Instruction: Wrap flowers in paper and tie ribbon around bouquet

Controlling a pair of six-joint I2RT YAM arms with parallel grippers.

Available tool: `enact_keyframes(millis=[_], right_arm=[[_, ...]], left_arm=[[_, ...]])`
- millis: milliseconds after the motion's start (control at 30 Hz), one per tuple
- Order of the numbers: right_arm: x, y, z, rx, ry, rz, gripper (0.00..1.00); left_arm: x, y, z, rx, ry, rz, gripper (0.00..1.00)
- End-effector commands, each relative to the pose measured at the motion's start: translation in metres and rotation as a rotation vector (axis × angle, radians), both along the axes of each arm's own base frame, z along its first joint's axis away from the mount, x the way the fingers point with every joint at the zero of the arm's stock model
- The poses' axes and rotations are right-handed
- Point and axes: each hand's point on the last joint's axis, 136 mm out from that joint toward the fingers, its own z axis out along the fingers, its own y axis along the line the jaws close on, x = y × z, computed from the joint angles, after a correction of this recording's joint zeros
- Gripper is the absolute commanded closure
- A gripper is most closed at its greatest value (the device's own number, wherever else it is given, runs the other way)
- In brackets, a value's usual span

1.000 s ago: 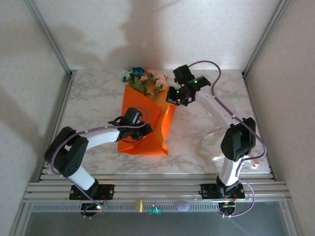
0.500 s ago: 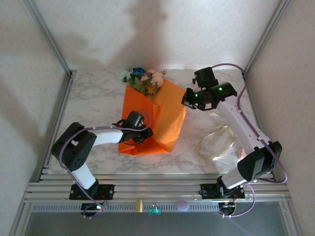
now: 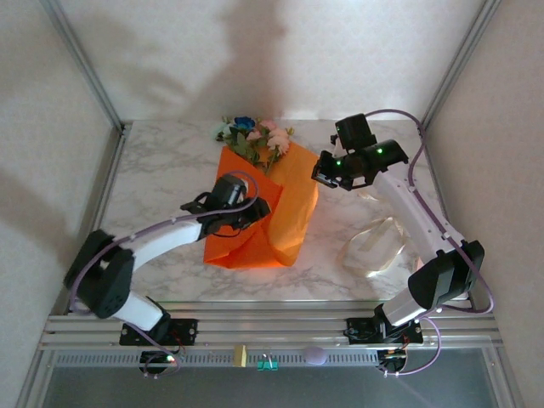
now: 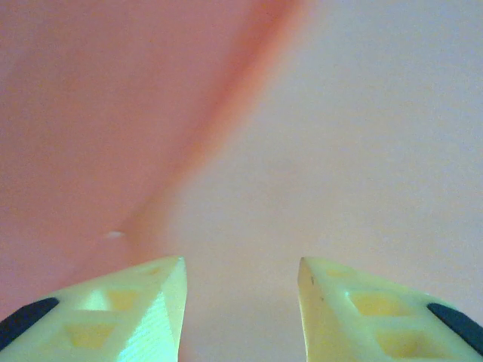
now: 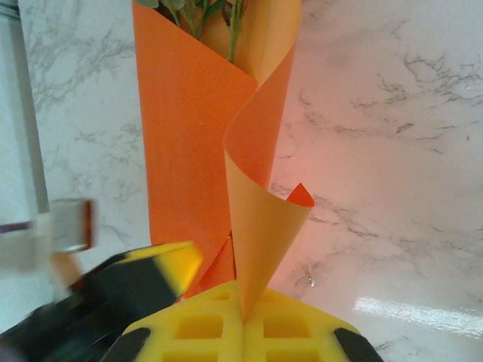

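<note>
The right gripper (image 3: 316, 176) has swung out right, drawing the right flap of the paper (image 3: 255, 242) with it. It's clamped tight on that flap's edge. The left gripper (image 3: 251, 214) hovers over the sheet's middle, jaws part-open, holding nothing. The flowers (image 3: 255, 140) poke out at the far end. It looks like mid-wrap: next, the flap needs carrying left across the stems. The ribbon (image 3: 360, 232) waits near right.

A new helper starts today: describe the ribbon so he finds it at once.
On the marble table, look right of the orange paper, beside the right arm. The ribbon lies there in a loose loop: pale cream and floppy, unlike the purple cables.
</note>
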Motion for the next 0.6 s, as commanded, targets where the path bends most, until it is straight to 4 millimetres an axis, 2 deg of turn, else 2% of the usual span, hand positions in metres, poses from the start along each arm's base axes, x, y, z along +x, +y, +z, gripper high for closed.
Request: enact_keyframes(millis=[0, 67, 167, 267, 400, 567], right_arm=[[-0.006, -0.01, -0.018, -0.03, 0.06, -0.014, 0.95], [-0.008, -0.012, -0.022, -0.035, 0.067, -0.015, 0.95], [-0.008, -0.014, -0.024, -0.037, 0.07, -0.017, 0.95], [-0.008, -0.014, -0.025, -0.037, 0.075, -0.017, 0.95], [-0.009, -0.014, -0.028, -0.043, 0.084, -0.014, 0.95], [-0.01, -0.014, -0.034, -0.048, 0.099, -0.014, 0.95]], left_arm=[[-0.018, 0.025, 0.011, 0.032, 0.028, 0.008, 0.57], [-0.031, 0.047, -0.001, 0.06, 0.074, 0.02, 0.6], [-0.057, 0.076, -0.035, 0.076, 0.171, 0.027, 0.67], [-0.075, 0.089, -0.062, 0.076, 0.225, 0.032, 0.73], [-0.081, 0.071, -0.077, -0.017, 0.252, -0.009, 0.77], [-0.089, 0.047, -0.088, -0.03, 0.282, -0.079, 0.79]])
